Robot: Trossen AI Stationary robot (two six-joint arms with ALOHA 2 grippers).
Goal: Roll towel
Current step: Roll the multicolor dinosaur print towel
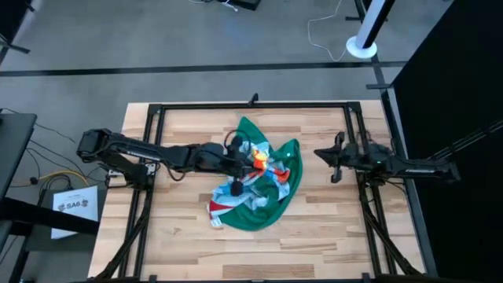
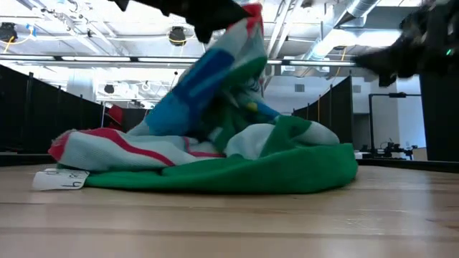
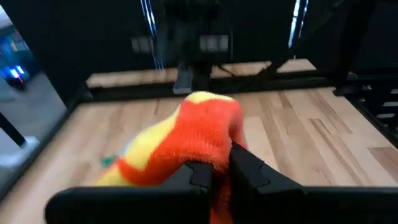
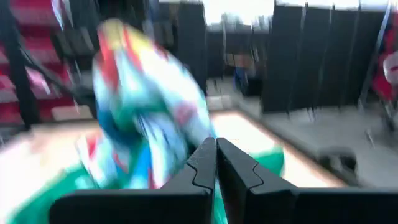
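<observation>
Centrally, left gripper (image 1: 250, 159) pinches the towel (image 1: 259, 196) aloft; right gripper (image 1: 333, 159) pressed together beside its edge.

The towel (image 1: 259, 185) lies mid-table (image 1: 181, 236), between both arms.

1. a robotics lab or test hall, not a home; the wooden table (image 1: 189, 236) sits inside a black metal frame (image 1: 251, 105) on a bare grey concrete floor (image 1: 157, 39)
2. black partition curtains (image 2: 43, 107) wall off bays
3. exposed ceiling ducts (image 2: 358, 11) and strip lights (image 2: 107, 59) overhead
4. loose cables (image 1: 47, 179) by the table's side
</observation>
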